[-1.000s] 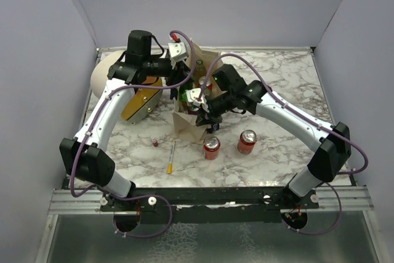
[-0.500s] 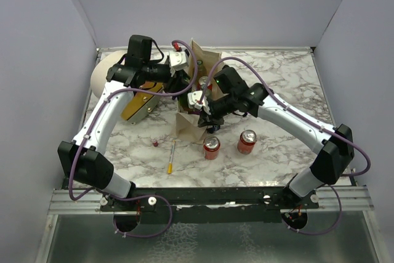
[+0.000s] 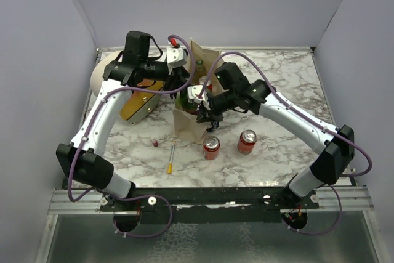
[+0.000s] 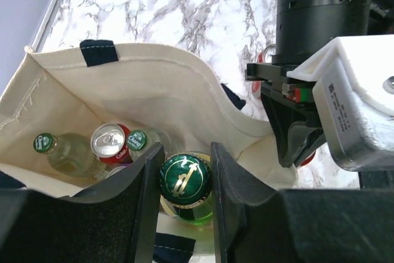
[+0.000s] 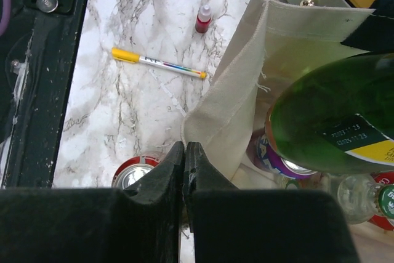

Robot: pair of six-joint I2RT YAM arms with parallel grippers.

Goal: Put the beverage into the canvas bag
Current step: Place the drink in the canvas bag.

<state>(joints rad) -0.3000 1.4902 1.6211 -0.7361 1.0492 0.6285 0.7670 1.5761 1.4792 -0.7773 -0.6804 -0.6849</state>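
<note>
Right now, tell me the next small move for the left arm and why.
Probably lower the green bottle straight down into the bag. The left gripper grips it by the cap over the opening, the right gripper pinches the bag's rim to hold it open, and there looks to be room beside the can and small bottles inside.

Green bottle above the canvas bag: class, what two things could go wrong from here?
1. The left gripper holds the green bottle only near its cap; if it slips, it may strike the can and the clear bottles inside the canvas bag.
2. The right gripper pinches just a thin fold of the bag's rim; if the cloth slips out, the mouth could sag shut under the bottle.
</note>
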